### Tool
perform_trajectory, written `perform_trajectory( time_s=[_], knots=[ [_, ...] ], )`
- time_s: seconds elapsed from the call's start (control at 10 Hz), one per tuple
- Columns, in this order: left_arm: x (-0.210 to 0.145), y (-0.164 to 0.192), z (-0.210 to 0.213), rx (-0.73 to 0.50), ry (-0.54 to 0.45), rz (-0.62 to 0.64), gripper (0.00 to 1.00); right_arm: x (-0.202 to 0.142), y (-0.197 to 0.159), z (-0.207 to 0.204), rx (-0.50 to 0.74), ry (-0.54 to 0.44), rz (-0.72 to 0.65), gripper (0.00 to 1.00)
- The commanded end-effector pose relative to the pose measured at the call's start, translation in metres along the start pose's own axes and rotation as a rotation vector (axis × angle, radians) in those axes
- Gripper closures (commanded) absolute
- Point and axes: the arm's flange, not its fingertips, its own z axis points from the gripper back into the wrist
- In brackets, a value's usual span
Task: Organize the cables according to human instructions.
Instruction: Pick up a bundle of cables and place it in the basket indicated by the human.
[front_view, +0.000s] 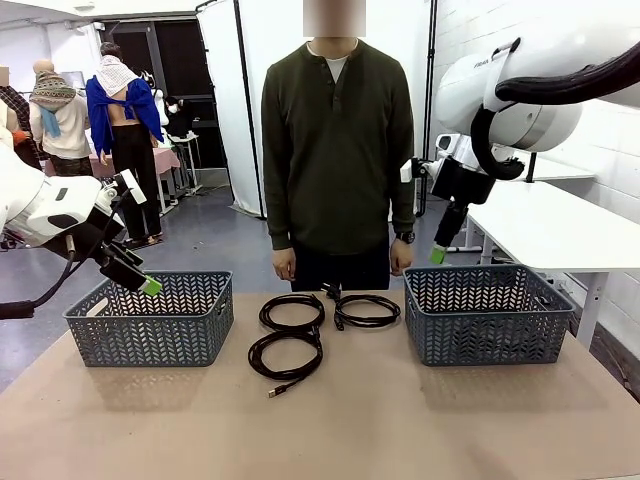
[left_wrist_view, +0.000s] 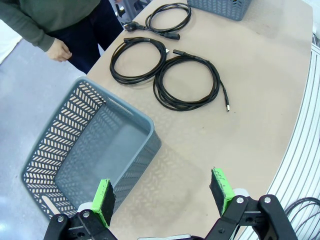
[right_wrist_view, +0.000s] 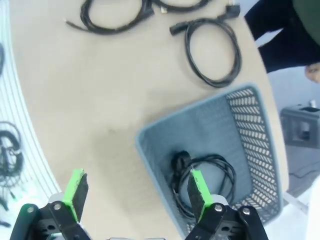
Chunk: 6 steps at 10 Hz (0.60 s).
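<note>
Three black coiled cables lie on the table between two baskets: one at the back left (front_view: 292, 311) (left_wrist_view: 138, 60), one at the back right (front_view: 367, 310) (right_wrist_view: 212, 50) and one nearer me (front_view: 285, 355) (left_wrist_view: 187, 82). Another coil (right_wrist_view: 202, 177) lies inside the right grey basket (front_view: 480, 320) (right_wrist_view: 250, 125). My left gripper (front_view: 140, 280) (left_wrist_view: 162, 197) hangs open above the near rim of the left grey basket (front_view: 150, 325) (left_wrist_view: 130, 107), holding nothing. Over the right basket, my right gripper (front_view: 440, 252) (right_wrist_view: 135, 192) is open with nothing in it. The human (front_view: 338, 150) stands at the far edge, hands down.
Bare tabletop (front_view: 330, 430) lies in front of the cables and baskets. The left basket holds nothing that I can see. A white table (front_view: 560, 230) stands off to the right, beyond my right arm.
</note>
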Motion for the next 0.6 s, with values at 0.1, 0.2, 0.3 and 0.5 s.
perform_trajectory(
  time_s=[0.1,0.2,0.3,0.5],
  knots=[
    [-0.002,0.003,-0.001,-0.010,-0.008,-0.003,0.00,-0.009,0.048,-0.026,-0.112,-0.104,-0.035,0.00],
    [-0.002,0.003,-0.001,-0.010,-0.008,-0.003,0.00,-0.008,0.059,-0.036,-0.109,-0.122,-0.036,0.00],
    [-0.002,0.003,-0.001,-0.010,-0.008,-0.003,0.00,-0.010,0.070,-0.043,-0.106,-0.138,-0.034,0.00],
    [-0.002,0.003,-0.001,-0.010,-0.008,-0.003,0.00,-0.009,0.091,-0.060,-0.122,-0.149,-0.035,0.00]
  ],
)
